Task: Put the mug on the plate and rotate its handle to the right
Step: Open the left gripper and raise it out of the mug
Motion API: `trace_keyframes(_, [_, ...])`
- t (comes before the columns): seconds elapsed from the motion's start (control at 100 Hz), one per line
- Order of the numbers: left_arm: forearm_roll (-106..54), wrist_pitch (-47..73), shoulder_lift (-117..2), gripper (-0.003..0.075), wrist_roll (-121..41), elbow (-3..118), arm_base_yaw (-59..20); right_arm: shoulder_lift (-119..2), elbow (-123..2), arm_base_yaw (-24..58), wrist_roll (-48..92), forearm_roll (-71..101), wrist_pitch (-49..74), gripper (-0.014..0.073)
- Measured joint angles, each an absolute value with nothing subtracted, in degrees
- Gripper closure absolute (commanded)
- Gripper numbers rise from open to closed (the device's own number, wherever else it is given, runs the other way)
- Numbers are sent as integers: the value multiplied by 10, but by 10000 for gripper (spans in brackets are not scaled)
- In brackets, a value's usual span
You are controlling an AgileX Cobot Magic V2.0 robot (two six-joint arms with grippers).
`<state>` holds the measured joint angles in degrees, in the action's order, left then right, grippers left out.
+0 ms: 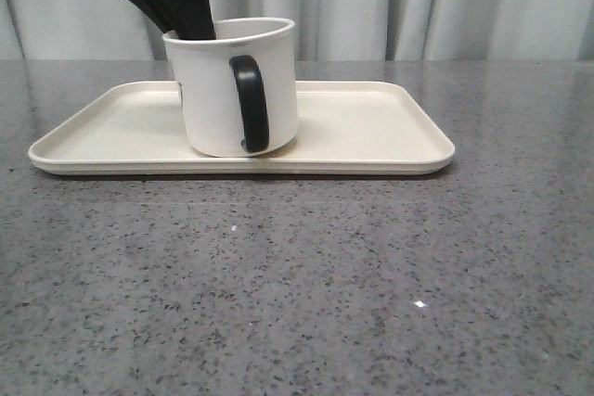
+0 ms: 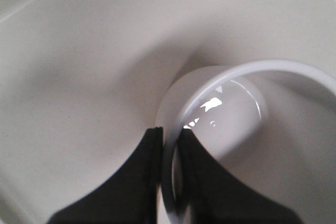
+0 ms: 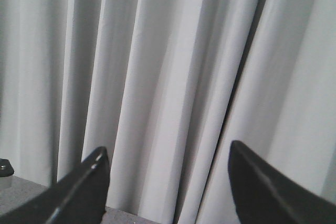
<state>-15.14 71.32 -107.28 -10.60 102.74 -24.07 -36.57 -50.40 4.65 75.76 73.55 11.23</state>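
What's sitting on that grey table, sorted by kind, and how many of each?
White cylindrical mug with thick black loop handle: 1
Large cream rectangular tray: 1
Total: 2, the mug standing on the tray.

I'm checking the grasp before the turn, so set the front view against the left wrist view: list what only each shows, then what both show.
Only the front view shows the handle, facing the camera, the grey table and the curtain.

Only the left wrist view shows the mug's shiny inside bottom and the fingers clamping its wall, one inside, one outside.

Both show the mug standing on the plate, held at the rim by the left gripper.
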Motion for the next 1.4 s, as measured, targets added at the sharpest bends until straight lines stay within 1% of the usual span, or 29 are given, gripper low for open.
trace_keyframes(0.79, [-162, 713, -1074, 734, -106, 1027, -241, -366, -504, 46, 758, 735, 112, 106])
trace_keyframes(0.89, [-167, 713, -1075, 683, -106, 1027, -241, -366, -504, 46, 758, 735, 112, 106])
trace_keyframes(1.06, [-172, 713, -1075, 531, -106, 1027, -241, -366, -504, 46, 758, 735, 112, 106])
trace_keyframes(1.15, [-173, 713, -1075, 473, -106, 1027, -241, -366, -504, 46, 758, 735, 113, 106])
trace_keyframes(1.27, [-173, 713, -1075, 433, -106, 1027, -241, -366, -504, 46, 758, 735, 114, 106])
trace_keyframes(1.4, [-173, 714, -1075, 433, -100, 1037, -241, -366, -504, 46, 758, 735, 115, 106])
